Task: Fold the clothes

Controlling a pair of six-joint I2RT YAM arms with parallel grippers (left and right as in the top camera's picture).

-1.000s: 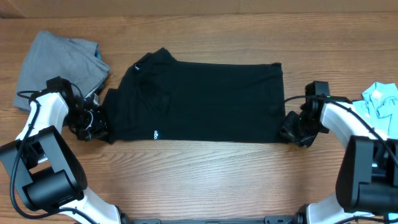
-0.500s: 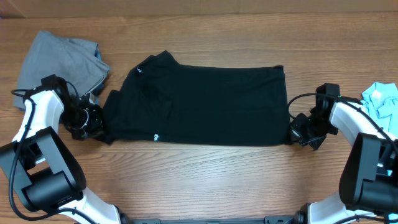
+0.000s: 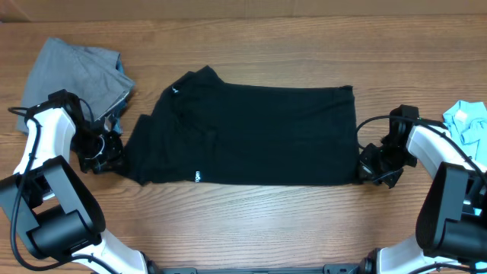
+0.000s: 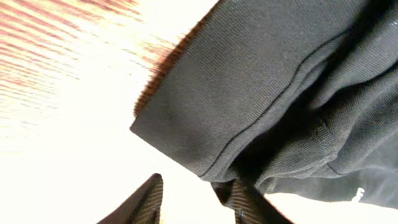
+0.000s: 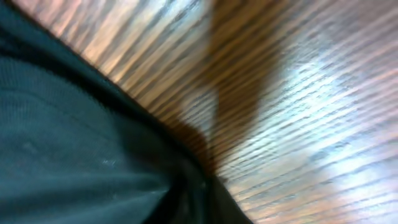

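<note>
While the black shirt [image 3: 251, 133] lies flat across the middle of the wooden table [image 3: 251, 221], folded into a long band running left to right, both arms sit low at its two ends. Its collar end points left and its straight hem lies to the right.

A tiny white mark [image 3: 196, 177] shows on the shirt's near edge, left of centre, and a smaller white speck [image 3: 175, 90] sits by the collar on the far side. Both are too small to read from above. In the left wrist view a scrap of white lettering [image 4: 362, 194] shows at the right edge of the picture, cut off and unreadable.

The left gripper [image 3: 106, 158] is down at the shirt's near left corner, just beside the sleeve. Seen from its own camera, its fingers [image 4: 146, 202] stand apart with bright table between them. The sleeve hem [image 4: 205, 124] droops toward the gap and rests against one finger, but nothing is pinched.

The right gripper [image 3: 371, 166] is at the near right corner, touching the hem. Its wrist view is a blur of dark cloth and wood grain, so I cannot tell how its jaws stand or whether they hold the cloth.

A crumpled grey garment [image 3: 68, 76] lies at the far left, apart from the shirt. A light-blue garment [image 3: 466, 122] lies at the right edge of the table, beyond the right arm.
</note>
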